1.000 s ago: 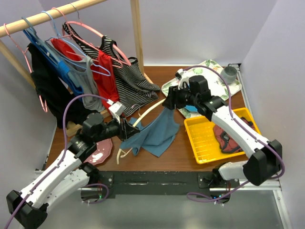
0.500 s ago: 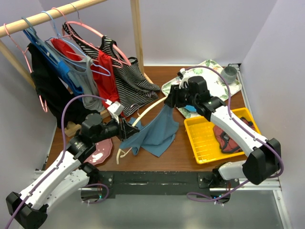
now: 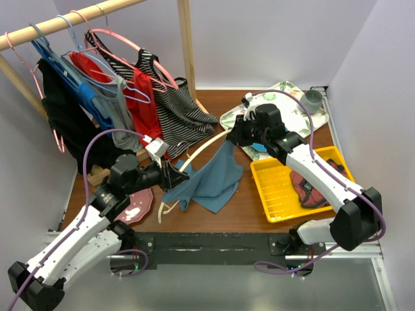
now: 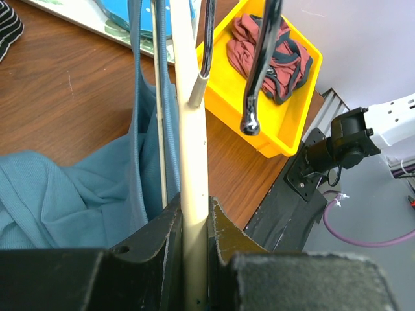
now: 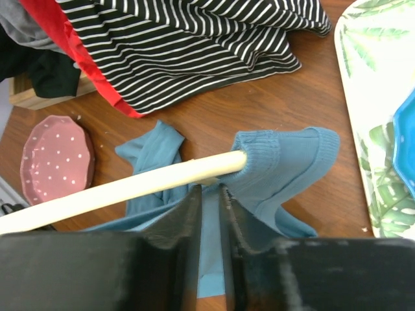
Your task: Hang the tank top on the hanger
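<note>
1. Your left tool (image 4: pixel 194 214) is clamped on the cream hanger (image 4: pixel 191 129), one finger pressed against each side of its thin arm. It sits well apart from the yellow bin (image 3: pixel 275 188), on the other side of the tank top (image 3: pixel 214 178).
2. From that grip the hanger's arm slants across towards the bin. Its tip ends just beyond the bin's far corner, where your right tool (image 5: pixel 211 194) meets it.
3. Your right tool is closed, with teal cloth of the tank top pinched between its fingers directly under the hanger's tip.
4. One strap of the tank top is looped over that tip. The rest of the top hangs down and lies bunched on the wooden surface (image 3: pixel 227 214) just beside the bin, between the bin and your left tool.
5. A dark red garment (image 3: pixel 308 188) lies crumpled inside the bin.
6. A pink dotted plate (image 3: pixel 137 206) rests on the surface well apart from the bin, past the tank top.
7. A black-and-white striped garment (image 5: pixel 214 45) drapes onto the surface beyond the hanger, farther from the bin than the tank top's strap.
</note>
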